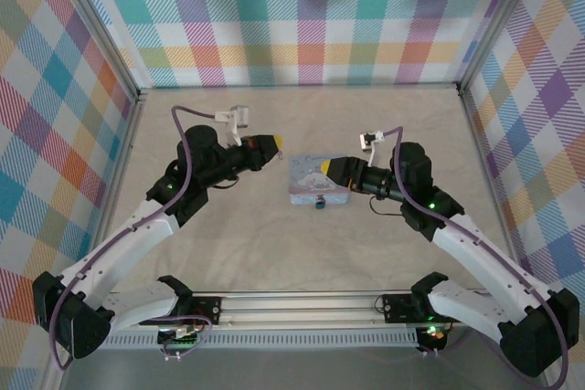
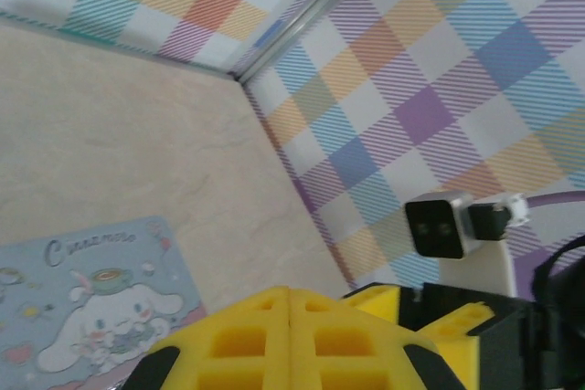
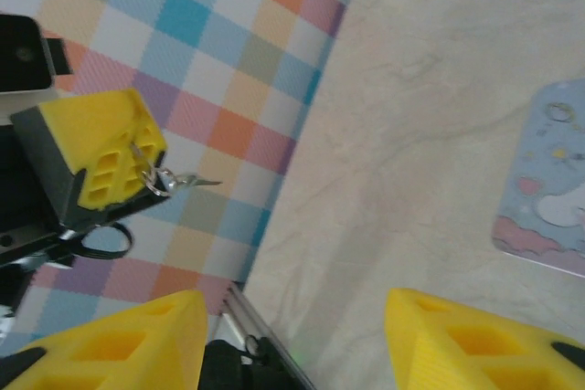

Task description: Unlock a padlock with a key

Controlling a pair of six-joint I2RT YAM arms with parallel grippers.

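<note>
Here the padlock (image 1: 321,203) lies at the tin's (image 1: 306,182) lower edge, just below the parted, empty right gripper (image 1: 327,168); the left gripper (image 1: 274,144) clenches the key (image 3: 190,181)

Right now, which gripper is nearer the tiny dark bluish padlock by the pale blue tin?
Right. The right gripper is over the tin, just beyond the padlock; the left gripper is farther, past the tin's left edge.

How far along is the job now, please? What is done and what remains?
Done: the left hand is shut on the key. In hand: the right hand hangs open above the tin. Left: the padlock lies ungripped by the tin's near edge; it must be held, keyed and opened.
</note>
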